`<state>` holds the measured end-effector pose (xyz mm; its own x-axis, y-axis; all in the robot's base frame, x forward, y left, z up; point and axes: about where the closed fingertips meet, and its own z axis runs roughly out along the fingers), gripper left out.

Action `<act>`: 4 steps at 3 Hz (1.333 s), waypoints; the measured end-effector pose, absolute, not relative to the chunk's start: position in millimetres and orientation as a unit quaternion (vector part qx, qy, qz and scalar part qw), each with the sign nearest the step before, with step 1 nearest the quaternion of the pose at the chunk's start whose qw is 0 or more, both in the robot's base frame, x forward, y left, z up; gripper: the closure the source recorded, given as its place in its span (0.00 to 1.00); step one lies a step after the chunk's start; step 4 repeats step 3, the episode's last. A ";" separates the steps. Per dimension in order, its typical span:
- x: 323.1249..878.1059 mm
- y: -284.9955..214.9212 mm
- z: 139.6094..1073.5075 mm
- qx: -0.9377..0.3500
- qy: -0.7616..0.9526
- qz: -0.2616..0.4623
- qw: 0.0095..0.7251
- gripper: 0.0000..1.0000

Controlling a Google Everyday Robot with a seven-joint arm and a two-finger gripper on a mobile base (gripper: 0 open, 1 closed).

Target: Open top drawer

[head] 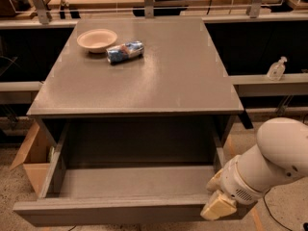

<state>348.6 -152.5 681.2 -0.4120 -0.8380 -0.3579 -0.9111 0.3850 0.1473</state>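
Top drawer (110, 213) is noted pulled far out, its front running leftward from the gripper (216, 198), which is placed at the front's right end (open); any further pull should be kept straight and level so racking is avoided.

Top drawer (120, 211): smooth matt grey, front and inside alike. Cabinet top (159, 76): same grey, faint sheen. Bowl (96, 39): matt cream, paper-like. Gripper (217, 200), at the drawer's right front corner: dull cream plastic. Arm (276, 155): smooth white shell. Box (32, 163): raw brown cardboard.
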 end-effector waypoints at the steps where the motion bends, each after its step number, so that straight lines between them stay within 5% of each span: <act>1: 355.9 -166.0 701.6 -0.534 0.822 0.151 0.130 0.00; 4: 389.2 -219.4 736.2 -0.541 0.814 0.134 0.165 0.00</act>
